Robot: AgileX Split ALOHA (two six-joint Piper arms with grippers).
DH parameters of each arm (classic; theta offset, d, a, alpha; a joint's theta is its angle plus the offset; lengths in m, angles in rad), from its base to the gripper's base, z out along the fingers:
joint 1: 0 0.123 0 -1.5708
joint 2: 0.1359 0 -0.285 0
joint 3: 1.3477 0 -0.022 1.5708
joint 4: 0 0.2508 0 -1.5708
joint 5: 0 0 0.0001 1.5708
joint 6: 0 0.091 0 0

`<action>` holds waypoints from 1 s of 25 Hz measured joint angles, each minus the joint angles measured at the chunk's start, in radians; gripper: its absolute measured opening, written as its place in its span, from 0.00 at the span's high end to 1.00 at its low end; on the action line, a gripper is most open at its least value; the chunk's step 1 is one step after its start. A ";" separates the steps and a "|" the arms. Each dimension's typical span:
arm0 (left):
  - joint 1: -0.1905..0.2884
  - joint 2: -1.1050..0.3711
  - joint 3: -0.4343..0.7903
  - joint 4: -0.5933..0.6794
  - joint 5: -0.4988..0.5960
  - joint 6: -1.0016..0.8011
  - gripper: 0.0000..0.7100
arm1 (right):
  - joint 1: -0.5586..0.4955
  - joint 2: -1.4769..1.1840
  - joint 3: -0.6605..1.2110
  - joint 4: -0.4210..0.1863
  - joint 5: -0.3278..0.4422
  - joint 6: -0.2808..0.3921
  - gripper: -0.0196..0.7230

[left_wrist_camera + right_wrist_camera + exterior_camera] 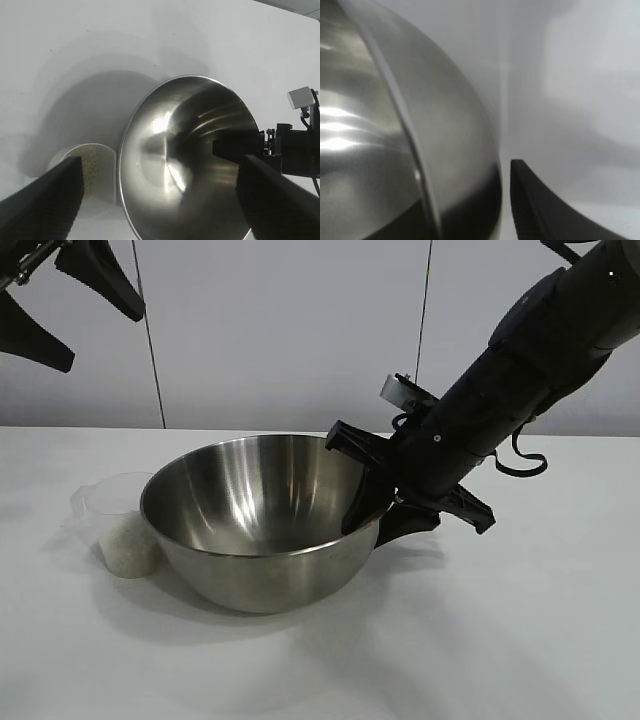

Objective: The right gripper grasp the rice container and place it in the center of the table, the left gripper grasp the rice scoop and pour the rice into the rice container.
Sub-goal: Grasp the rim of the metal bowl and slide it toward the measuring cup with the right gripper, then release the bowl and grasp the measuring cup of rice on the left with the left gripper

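- the rice container (255, 530), a wide shiny steel bowl, sits on the white desk (520, 620) with nothing visible inside it but reflections.
- the right gripper (375, 520) reaches down over the bowl's rim on its own side: one finger lies inside against the inner wall, the other outside the wall, so the rim stands between them.
- in the right wrist view the outer finger (540, 210) stands just beside the bowl's outer wall with a thin gap showing; the jaws straddle the rim and are not yet clamped on it.
- the rice scoop (120, 525), a small clear plastic cup, stands upright on the desk, just beside the bowl on the side away from the right gripper; whether it touches the bowl cannot be told.
- the rice (130, 545) lies as white grains in the lower part of the cup; the left wrist view shows it from above (92, 162).
- the left gripper (65, 305) hangs high above the desk, well above and apart from the cup, its fingers spread wide and holding nothing.
- seen from the left gripper, cup and bowl lie below and between its two fingers (45, 205).
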 joint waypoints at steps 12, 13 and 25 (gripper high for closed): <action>0.000 0.000 0.000 0.000 0.000 0.000 0.15 | -0.039 -0.133 0.000 -0.026 0.071 0.009 0.15; 0.000 0.000 0.000 0.000 0.000 0.000 0.15 | -0.059 -0.163 0.000 -0.038 0.089 0.009 0.15; 0.000 0.000 0.000 0.000 0.000 0.000 0.15 | -0.398 -0.430 0.000 -0.507 0.368 0.032 0.15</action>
